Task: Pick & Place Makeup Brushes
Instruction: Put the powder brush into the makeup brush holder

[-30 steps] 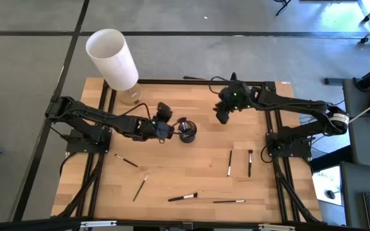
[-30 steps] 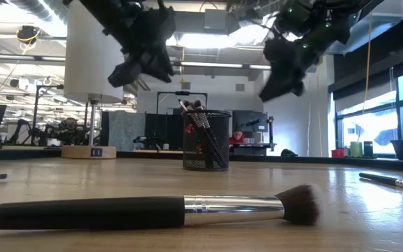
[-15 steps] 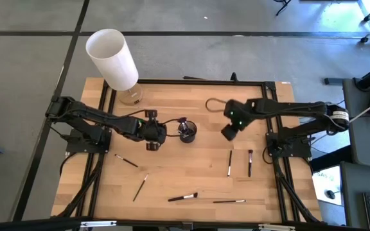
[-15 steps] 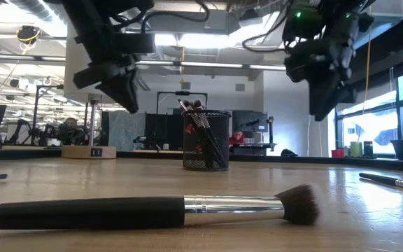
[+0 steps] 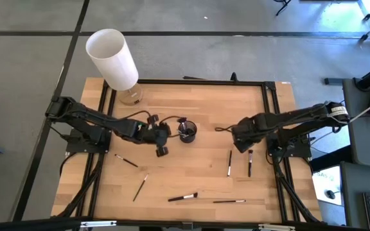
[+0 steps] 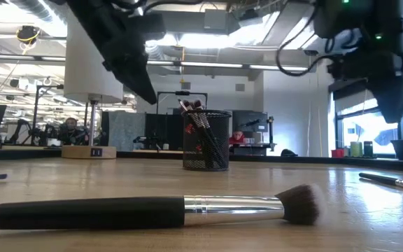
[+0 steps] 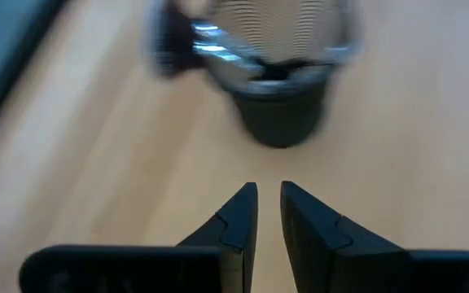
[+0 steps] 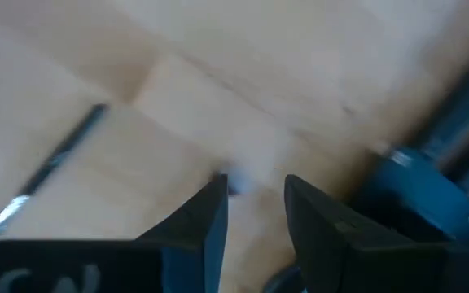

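Note:
A black mesh cup [image 5: 187, 133] stands mid-table with several makeup brushes upright in it [image 6: 200, 126]. Several more brushes lie flat on the wood: two at the right [image 5: 229, 163] [image 5: 250, 162], two at the near edge [image 5: 182, 197] [image 5: 229, 201] and two at the left [image 5: 126, 160] [image 5: 140, 187]. My left gripper [image 5: 161, 150] hovers just left of the cup, empty, with a narrow gap between its fingers [image 7: 269, 189]. My right gripper [image 5: 241, 145] is open and empty, low over the table beside the far ends of the two right brushes; one brush [image 8: 55, 167] shows in its wrist view.
A white lamp [image 5: 112, 58] stands on its wooden base [image 5: 132, 96] at the table's far left corner. A black frame [image 5: 272, 128] runs around the table. A thick black-handled brush [image 6: 152, 210] lies close to the low camera.
My left gripper has come down beside the cup toward the table's near edge and turned. My right gripper has swung from the far side toward the near and right edges and come down beside the two right brushes. No brush has moved.

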You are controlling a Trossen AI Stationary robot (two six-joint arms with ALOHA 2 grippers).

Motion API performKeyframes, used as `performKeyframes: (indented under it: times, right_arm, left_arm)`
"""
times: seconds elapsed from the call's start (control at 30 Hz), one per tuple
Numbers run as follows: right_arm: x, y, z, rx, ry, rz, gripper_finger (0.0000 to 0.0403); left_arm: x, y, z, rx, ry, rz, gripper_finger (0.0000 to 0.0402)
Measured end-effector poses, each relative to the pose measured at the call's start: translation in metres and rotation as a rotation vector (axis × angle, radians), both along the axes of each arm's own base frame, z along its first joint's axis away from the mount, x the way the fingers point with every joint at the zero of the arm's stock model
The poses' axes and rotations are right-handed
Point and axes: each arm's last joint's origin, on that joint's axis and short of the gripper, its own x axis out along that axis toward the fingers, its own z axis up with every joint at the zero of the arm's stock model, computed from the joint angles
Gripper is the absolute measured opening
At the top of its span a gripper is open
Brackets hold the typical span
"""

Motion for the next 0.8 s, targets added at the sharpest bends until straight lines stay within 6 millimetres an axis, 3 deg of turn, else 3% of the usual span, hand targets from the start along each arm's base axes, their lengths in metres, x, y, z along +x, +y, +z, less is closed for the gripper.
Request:
performKeyframes:
  times: [0.2,0.4,0.8]
  right_arm:
    - [0.000,0.008,-0.010,-0.018,-0.032,-0.030,0.0123]
    - [-0.002,0.020,-0.042,0.075,-0.098,-0.089,0.0123]
    - [-0.016,0.021,-0.075,0.153,-0.065,-0.191,0.0123]
  left_arm:
    - [-0.010,-0.024,-0.016,-0.095,-0.024,0.012,0.0052]
    - [-0.031,-0.046,-0.038,-0.092,-0.021,0.064,0.0058]
    - [-0.058,-0.055,-0.065,-0.053,-0.071,0.210,0.0080]
